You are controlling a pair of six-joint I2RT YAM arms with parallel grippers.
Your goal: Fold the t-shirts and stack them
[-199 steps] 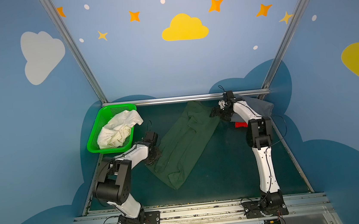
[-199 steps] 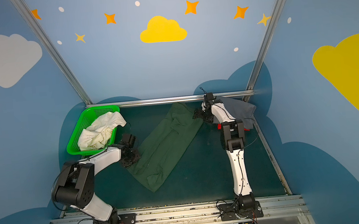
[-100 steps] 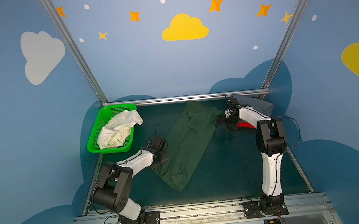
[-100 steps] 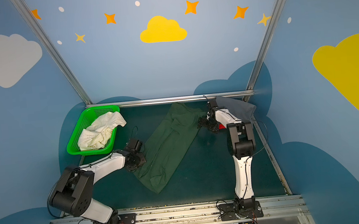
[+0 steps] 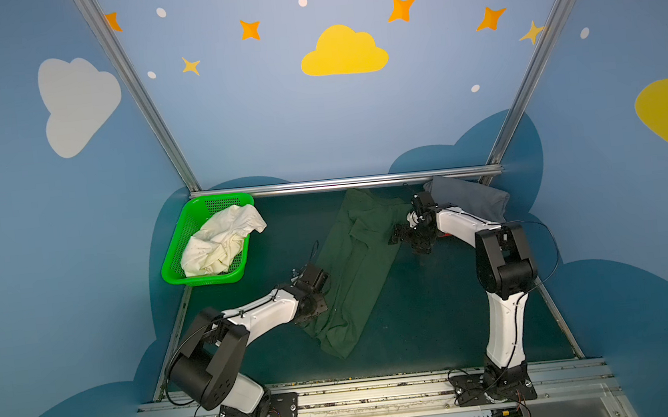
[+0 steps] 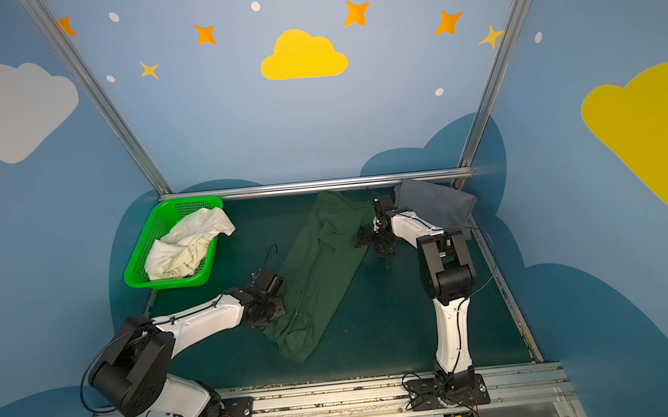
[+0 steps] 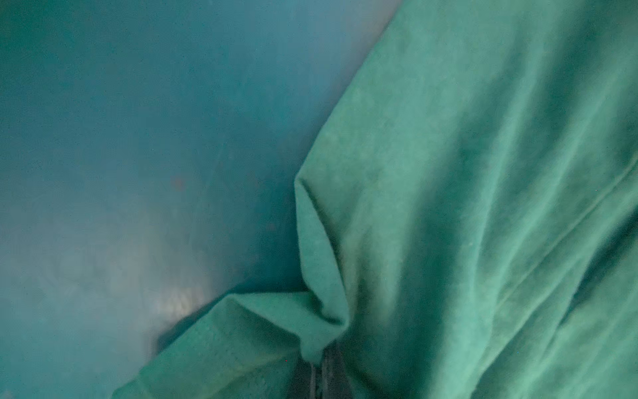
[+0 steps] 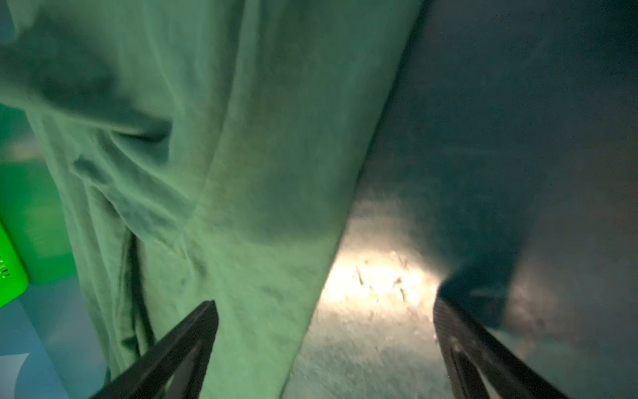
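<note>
While the left gripper point(image 7: 319, 366) is clamping tight on a bunched fold at the near-left edge of the dark green shirt point(image 5: 354, 266), the right gripper point(image 8: 324, 305) is standing wide with nothing in it, one finger over that shirt's far-right edge and the other over the bare mat point(image 5: 417, 314). The dark green shirt is lying as a long slanted strip across the middle of the mat. The grey shirt point(image 5: 469, 200) is sitting in the far right corner behind the right arm. The cream shirt point(image 5: 222, 241) is spilling over the basket point(image 5: 205, 280) at far left.
</note>
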